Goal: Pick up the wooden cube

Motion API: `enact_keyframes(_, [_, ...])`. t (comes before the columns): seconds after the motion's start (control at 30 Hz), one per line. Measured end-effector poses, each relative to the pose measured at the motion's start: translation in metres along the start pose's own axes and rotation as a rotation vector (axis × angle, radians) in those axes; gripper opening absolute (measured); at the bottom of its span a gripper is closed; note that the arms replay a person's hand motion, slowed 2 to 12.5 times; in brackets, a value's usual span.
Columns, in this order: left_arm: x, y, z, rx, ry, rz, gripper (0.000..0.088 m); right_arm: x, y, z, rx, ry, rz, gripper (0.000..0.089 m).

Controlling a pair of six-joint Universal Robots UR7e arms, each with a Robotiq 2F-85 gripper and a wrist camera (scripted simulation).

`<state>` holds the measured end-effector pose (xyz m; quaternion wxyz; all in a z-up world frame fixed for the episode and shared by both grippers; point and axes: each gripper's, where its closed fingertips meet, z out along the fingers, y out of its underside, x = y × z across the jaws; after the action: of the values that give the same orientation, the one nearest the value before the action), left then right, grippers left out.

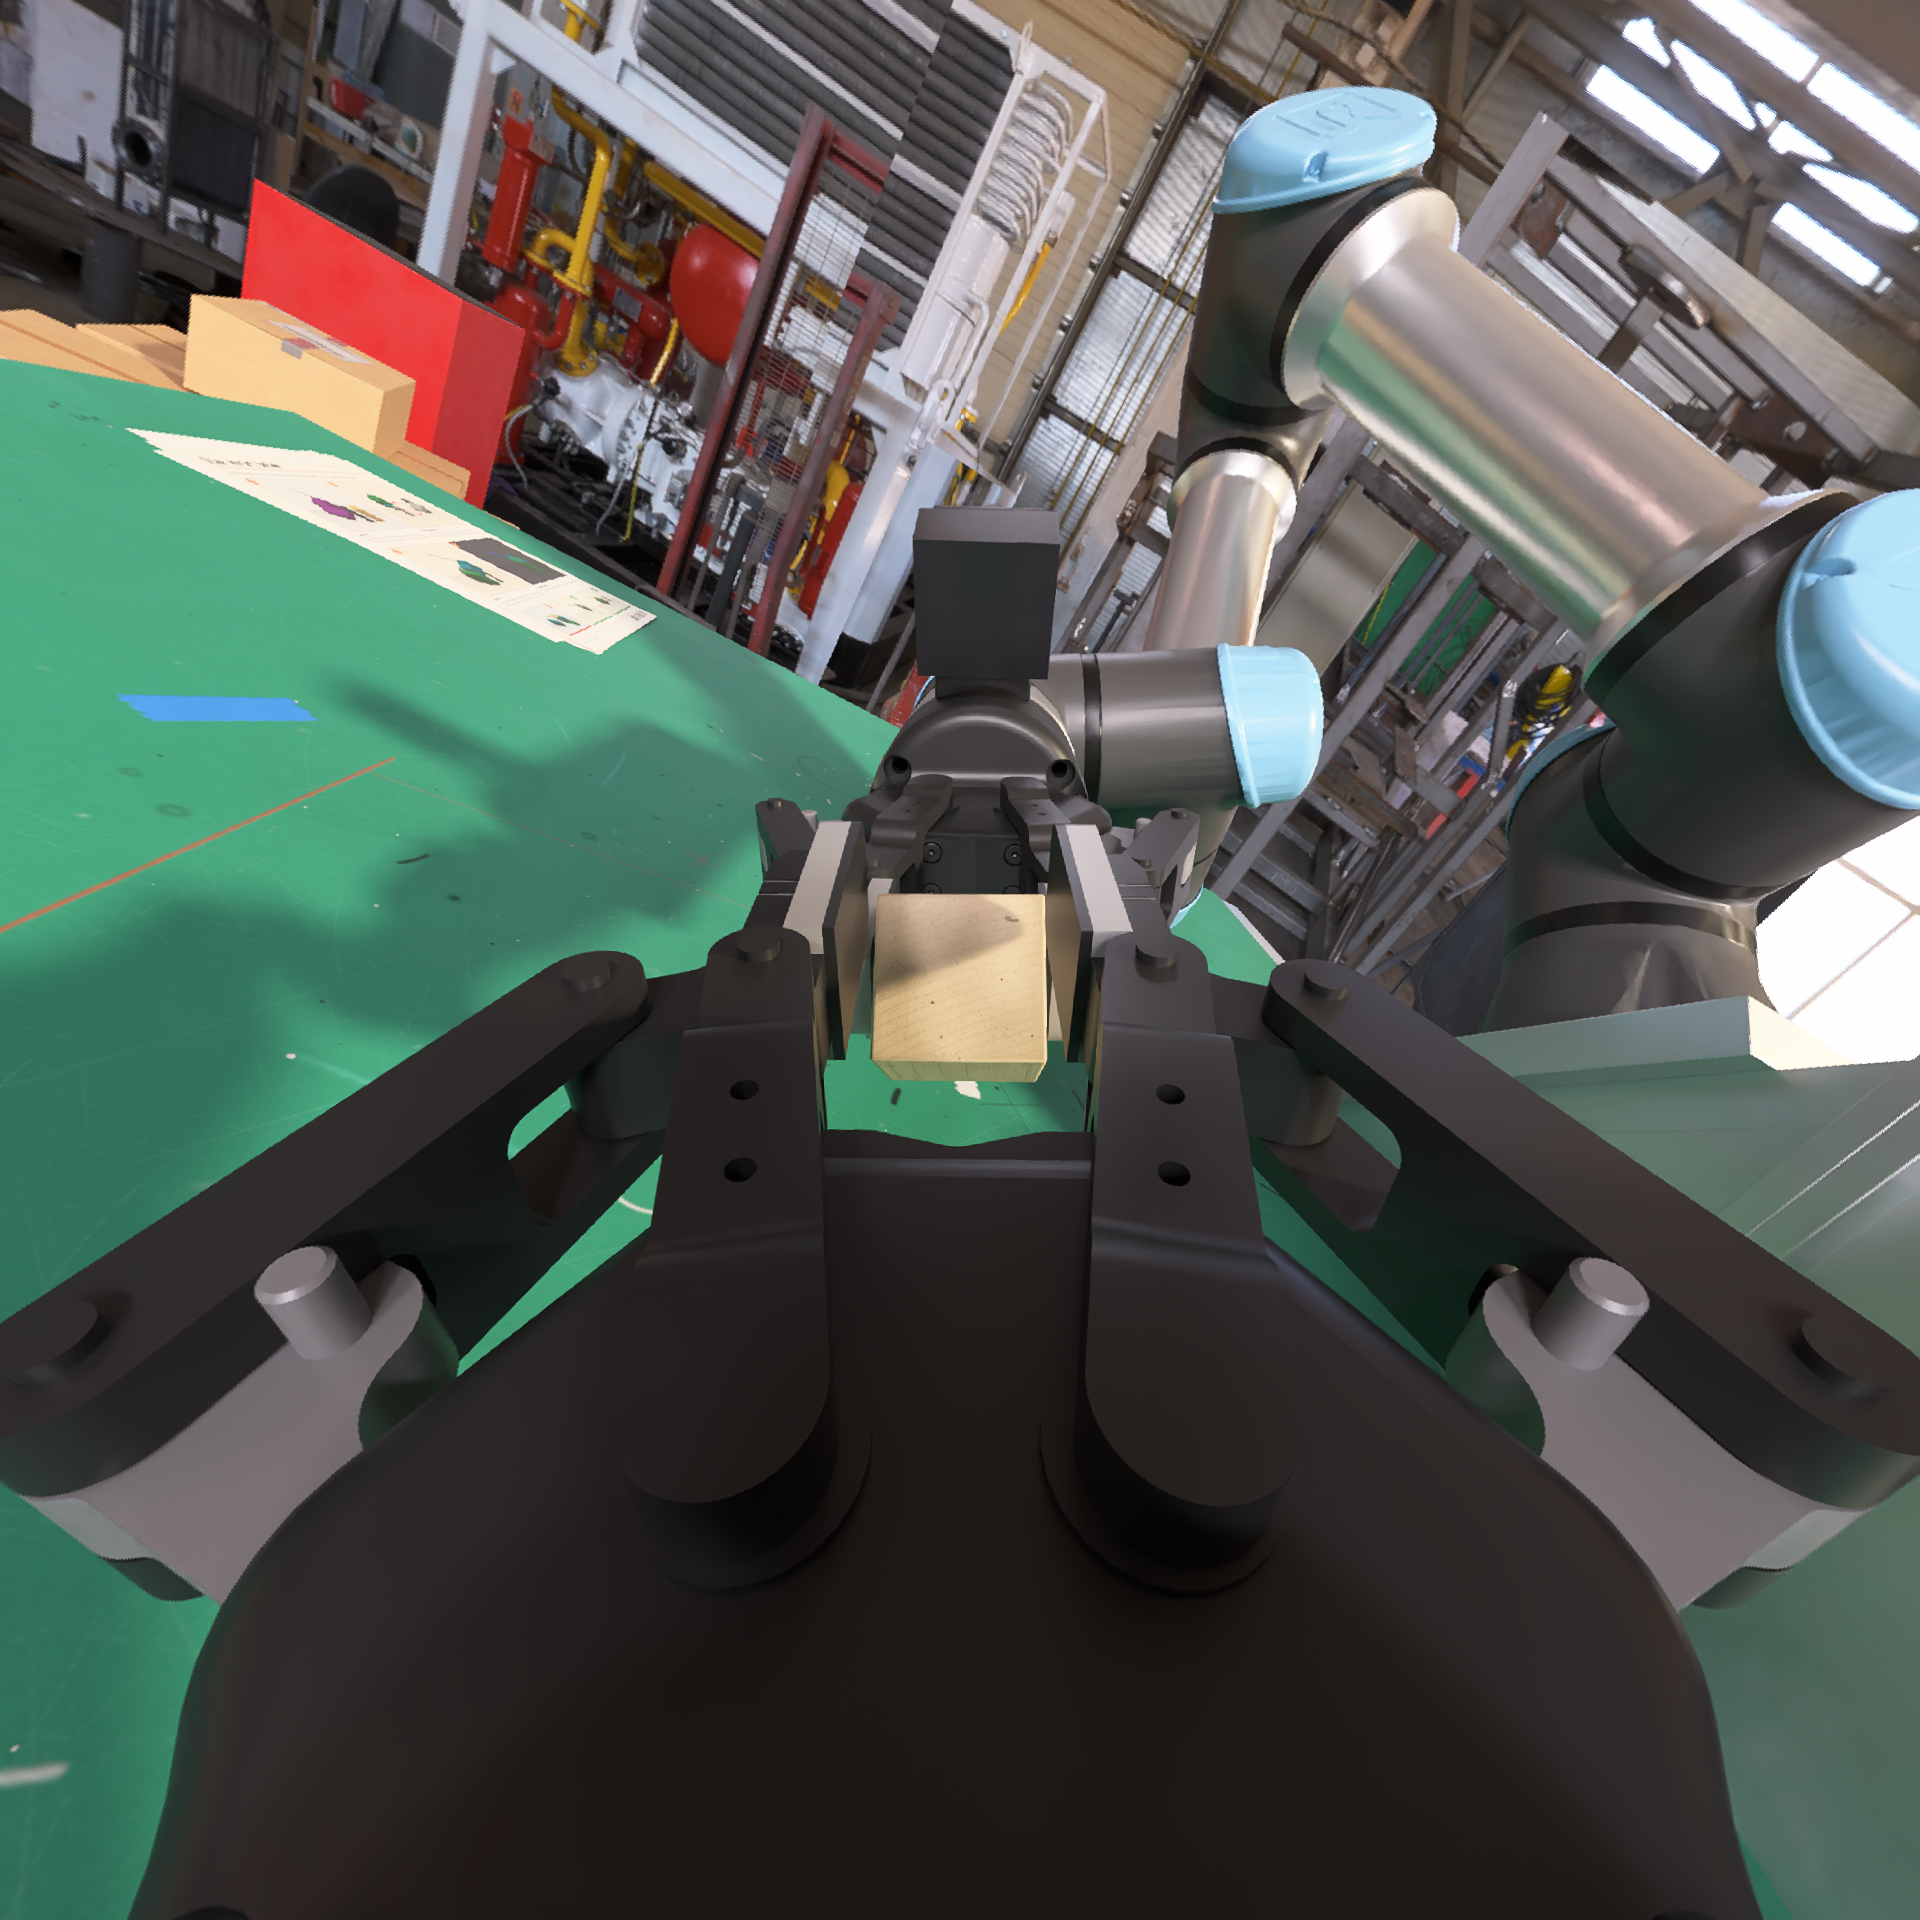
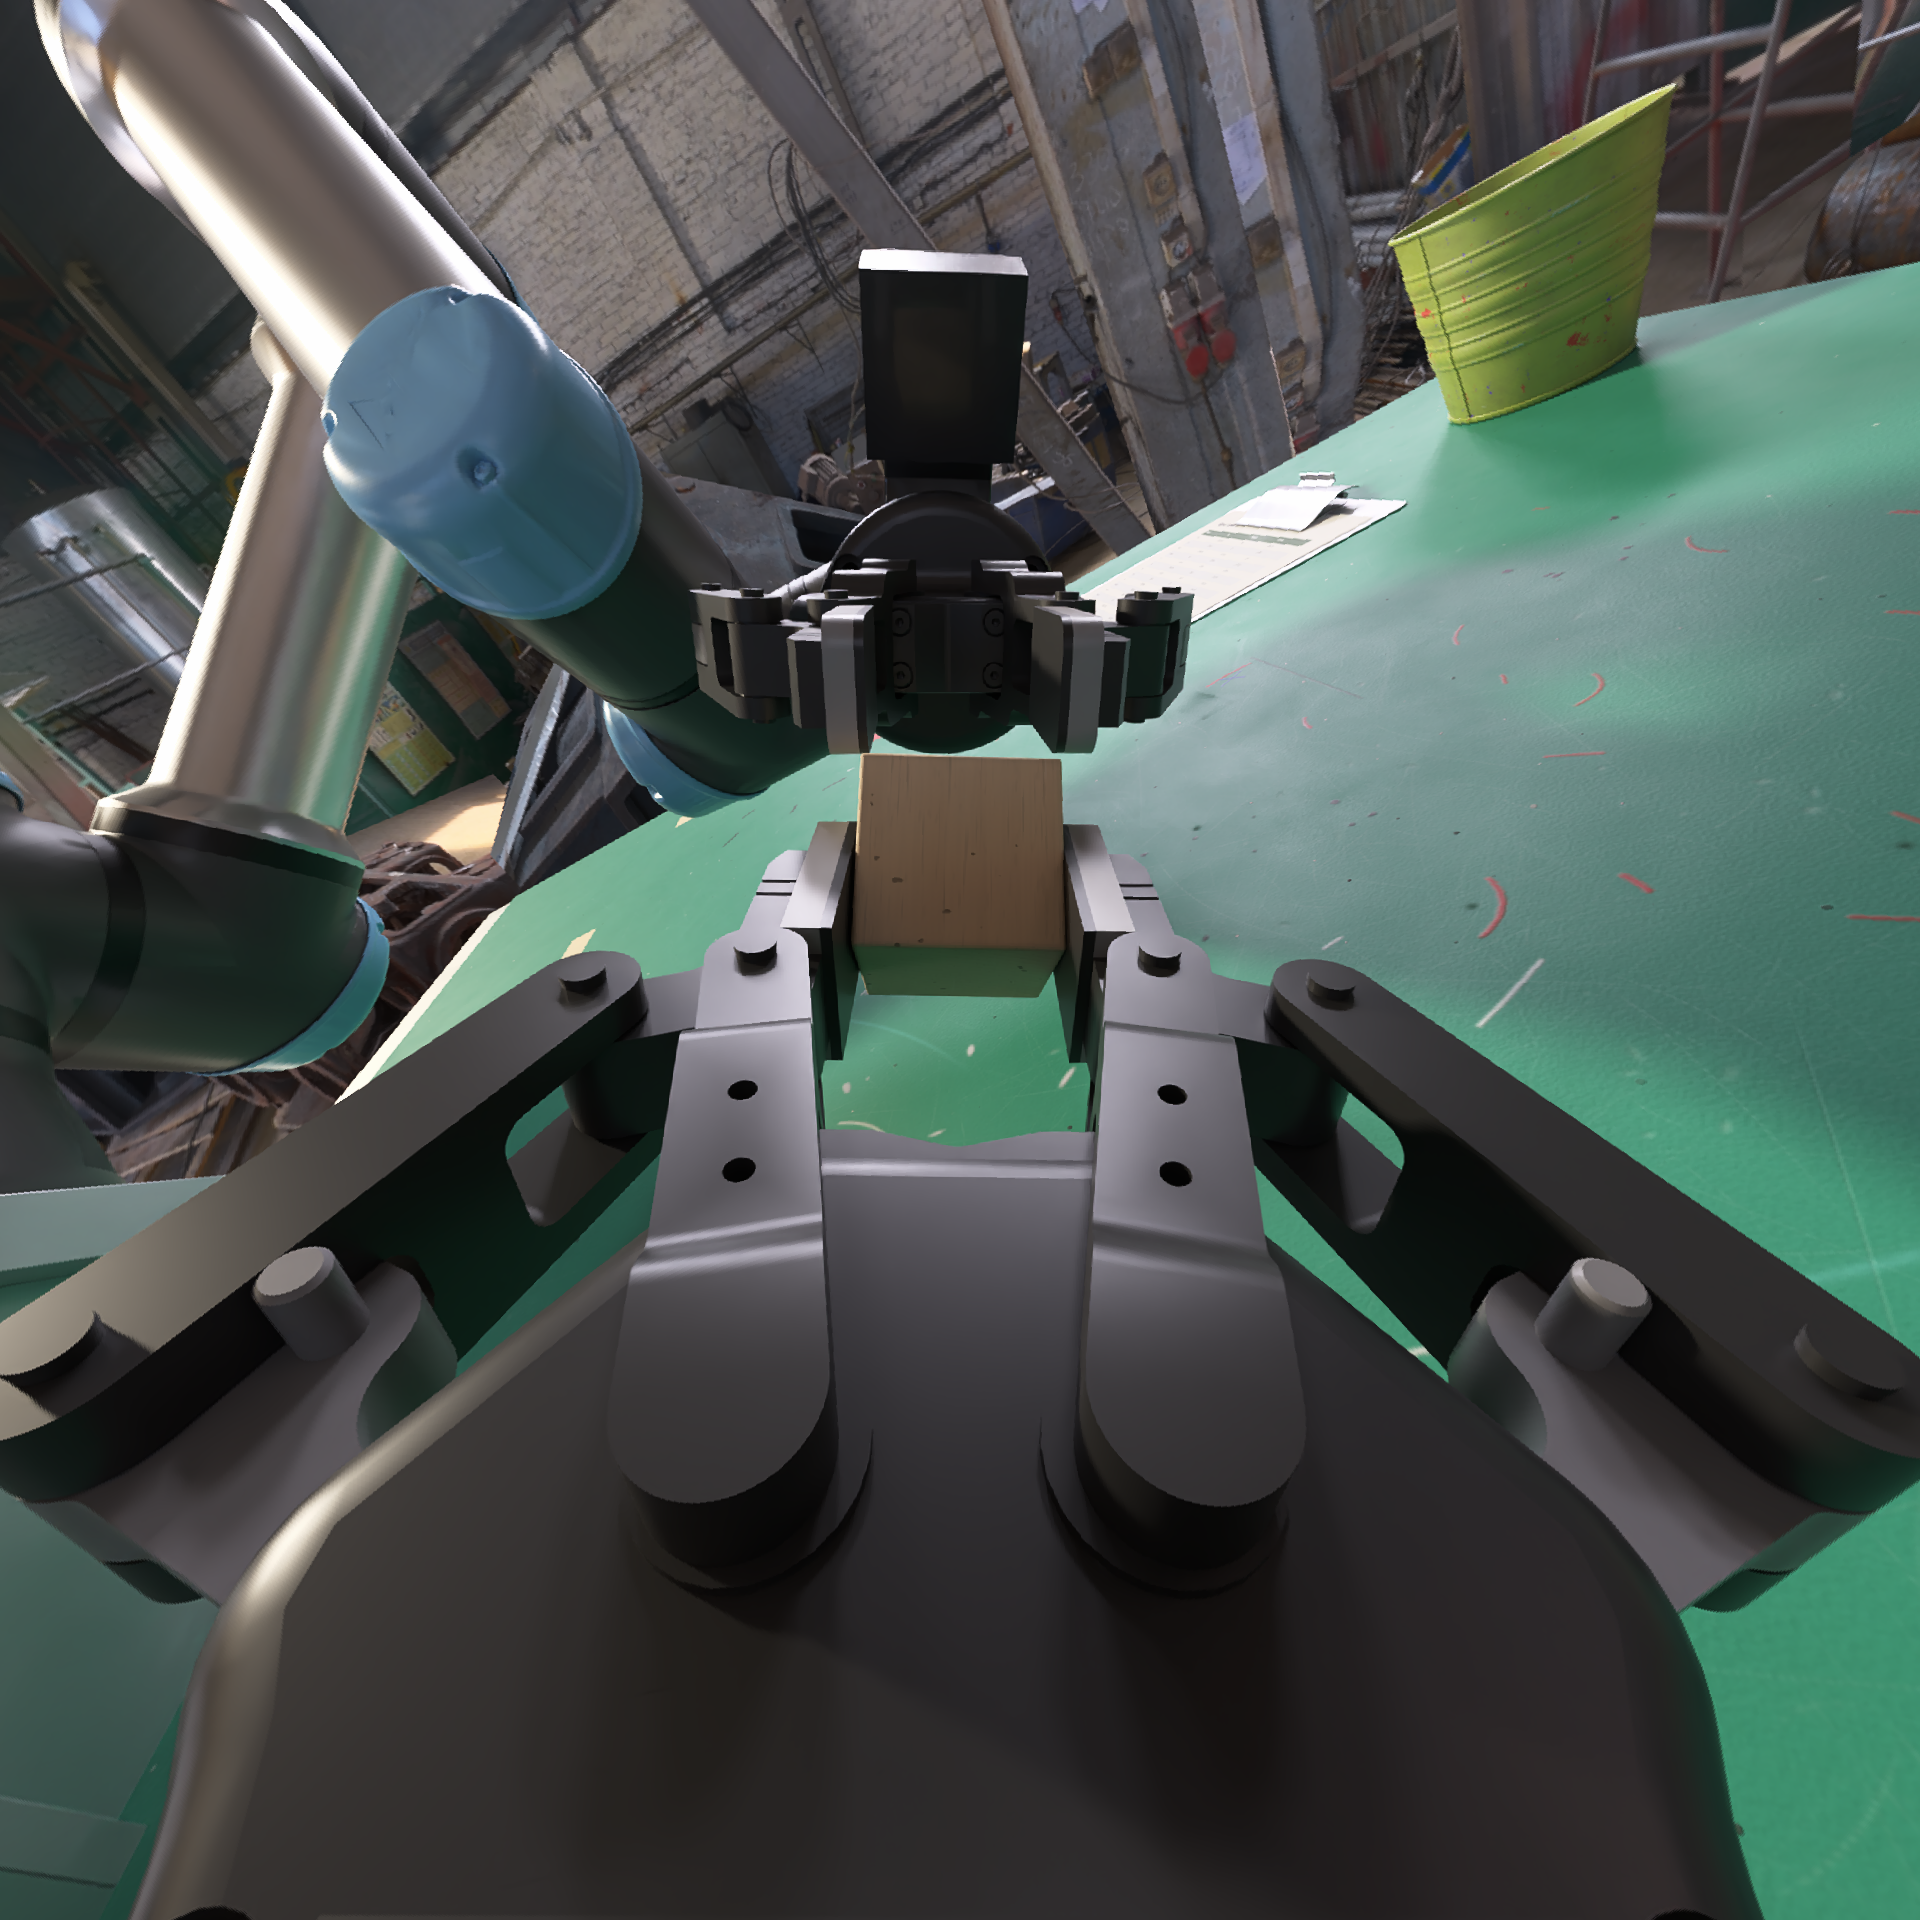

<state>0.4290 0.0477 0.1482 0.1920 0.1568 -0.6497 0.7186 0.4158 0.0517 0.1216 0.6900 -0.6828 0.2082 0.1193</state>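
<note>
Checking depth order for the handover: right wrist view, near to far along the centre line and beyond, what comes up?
Right end effector → wooden cube between its fingers → left end effector, facing it → paper sheet on the green table → yellow-green bucket at far right.

The left wrist view looks forward along its own left gripper (image 1: 958,997) from very close, low over the green tabletop (image 1: 312,883), facing the right gripper (image 1: 961,873) head-on and a table edge with workshop racks beyond. The right wrist view looks along its own right gripper (image 2: 958,914) from equally close and low, facing the opposite way toward the left gripper (image 2: 956,675) and another table edge. Both views share the wooden cube (image 1: 958,987) at centre, seen from opposite sides, and the tabletop under it
</note>
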Motion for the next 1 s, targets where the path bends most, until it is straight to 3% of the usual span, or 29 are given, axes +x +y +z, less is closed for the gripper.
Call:
enact_keyframes(0.47, [-0.0054,0.0043,0.0009,-0.013,-0.008,-0.023,0.0315,0.0032,0.0034,0.0025,-0.005,0.001,0.02,0.0323])
enact_keyframes(1.0, [-0.0017,-0.0023,-0.0051,0.022,0.048,-0.069,0.0302,0.003,0.0036,-0.003,-0.039,0.035,-0.029,0.0323])
